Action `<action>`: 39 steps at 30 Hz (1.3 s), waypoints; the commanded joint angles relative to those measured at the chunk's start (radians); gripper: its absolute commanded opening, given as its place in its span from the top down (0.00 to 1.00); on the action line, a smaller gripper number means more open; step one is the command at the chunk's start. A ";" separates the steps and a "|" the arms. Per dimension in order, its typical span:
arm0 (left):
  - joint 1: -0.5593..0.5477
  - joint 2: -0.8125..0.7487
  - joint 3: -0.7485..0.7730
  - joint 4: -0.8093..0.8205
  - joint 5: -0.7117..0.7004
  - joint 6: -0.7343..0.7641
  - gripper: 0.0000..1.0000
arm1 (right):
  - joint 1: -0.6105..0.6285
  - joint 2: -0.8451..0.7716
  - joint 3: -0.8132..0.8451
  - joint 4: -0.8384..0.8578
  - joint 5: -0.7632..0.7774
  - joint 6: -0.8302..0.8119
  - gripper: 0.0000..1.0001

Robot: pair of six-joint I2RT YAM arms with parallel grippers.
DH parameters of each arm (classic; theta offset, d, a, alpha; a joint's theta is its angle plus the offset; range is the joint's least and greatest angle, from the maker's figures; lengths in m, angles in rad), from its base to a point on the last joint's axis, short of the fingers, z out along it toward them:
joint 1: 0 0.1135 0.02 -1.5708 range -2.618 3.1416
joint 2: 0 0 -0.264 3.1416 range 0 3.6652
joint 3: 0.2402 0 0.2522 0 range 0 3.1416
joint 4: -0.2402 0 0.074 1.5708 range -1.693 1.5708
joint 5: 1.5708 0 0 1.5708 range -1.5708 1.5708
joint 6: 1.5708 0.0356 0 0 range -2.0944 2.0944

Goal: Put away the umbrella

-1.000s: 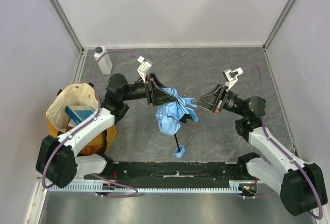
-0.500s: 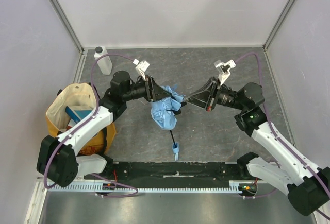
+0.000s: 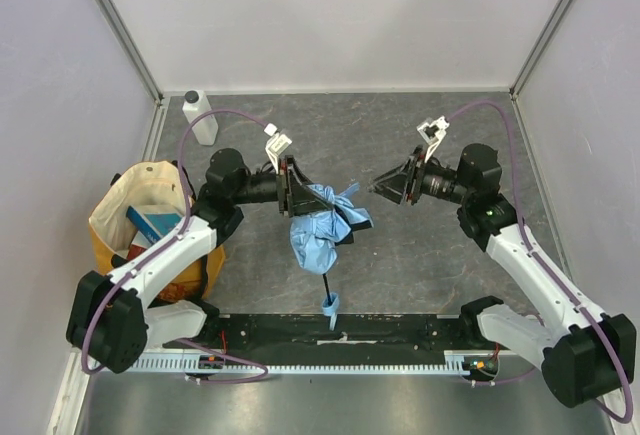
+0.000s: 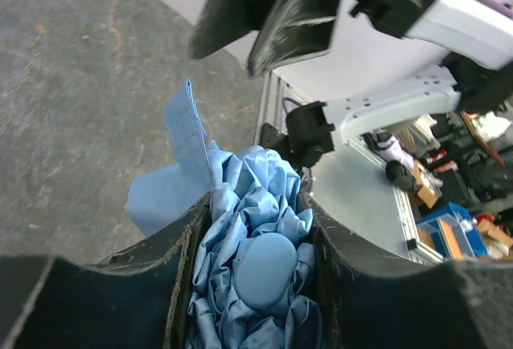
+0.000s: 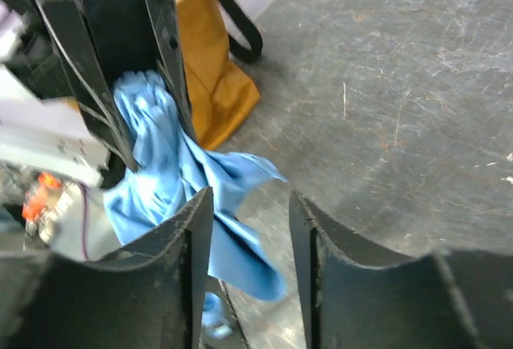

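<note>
My left hand (image 3: 293, 187) was clamped on the umbrella (image 3: 313, 238) by its bunched canopy over the counter (image 3: 400, 135), shaft hanging toward the near edge. My right hand (image 3: 384, 188) gaped empty just right of it. The tote bag (image 3: 140, 205) lay leftward.

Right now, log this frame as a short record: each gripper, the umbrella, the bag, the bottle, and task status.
left gripper: closed on the bunched fabric of the umbrella
right gripper: open, empty, pointing at the umbrella, apart from it
umbrella: collapsed and crumpled, shaft and handle hanging toward the near edge
tote bag: open-topped, beside the left arm
bottle: upright, far left corner
status: umbrella outside the tote bag
</note>
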 commanded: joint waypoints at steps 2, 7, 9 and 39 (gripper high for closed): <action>0.000 -0.076 0.048 0.135 0.178 -0.006 0.98 | -0.003 -0.048 -0.006 -0.013 -0.229 -0.249 0.42; 0.000 -0.087 0.045 0.206 0.262 -0.064 0.98 | -0.001 -0.047 -0.036 0.065 -0.287 -0.219 0.36; 0.000 -0.094 0.045 0.223 0.279 -0.080 0.98 | -0.001 -0.038 -0.029 0.088 -0.332 -0.211 0.36; 0.000 -0.090 -0.012 0.514 0.298 -0.301 0.98 | 0.175 0.051 -0.025 0.467 -0.338 -0.015 0.63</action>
